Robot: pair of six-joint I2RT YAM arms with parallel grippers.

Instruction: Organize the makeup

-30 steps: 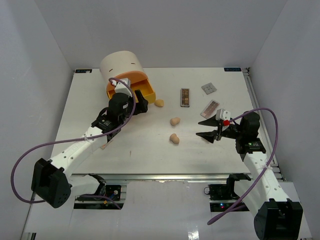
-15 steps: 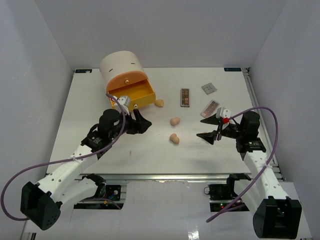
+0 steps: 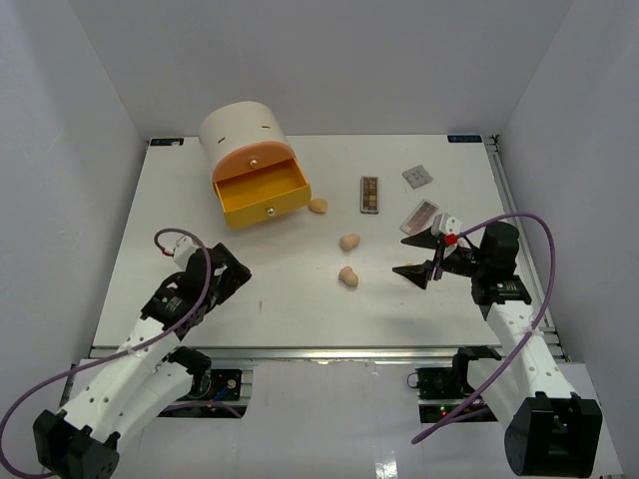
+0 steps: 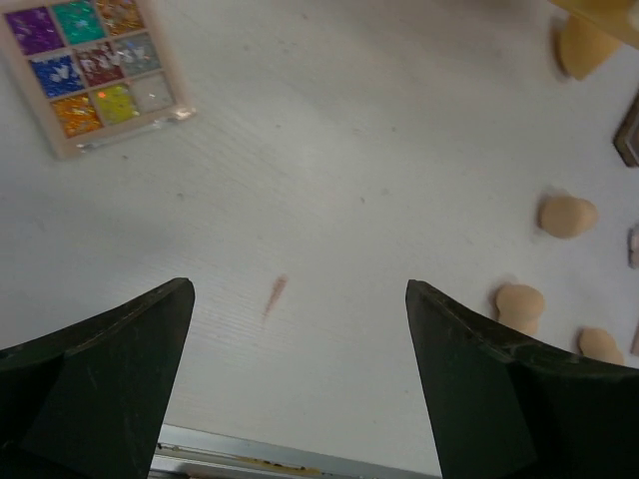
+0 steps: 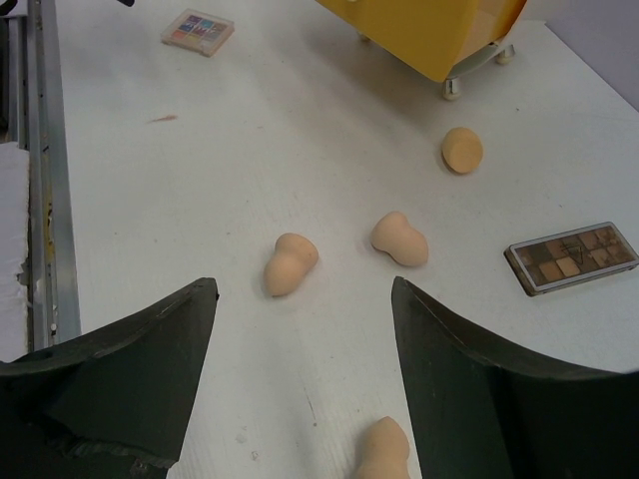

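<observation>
Sponges (image 3: 348,241) loose mid-frame; left fingers (image 4: 100,379), right fingers (image 5: 120,359) both spread, empty. Between picks, I judge: right must close round nearest sponge (image 5: 291,264), then yellow drawer (image 3: 268,207).

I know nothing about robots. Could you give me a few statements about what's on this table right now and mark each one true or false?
1. One drawer of the round drawer unit is pulled out. True.
2. The left gripper is holding a sponge. False: its jaws are wide open and empty above the table.
3. The brown palette lies inside the drawer. False: it lies on the table, to the right of the drawer.
4. The right gripper is open and holds nothing. True.
5. A palette of colourful squares lies flat on the table. True.
</observation>
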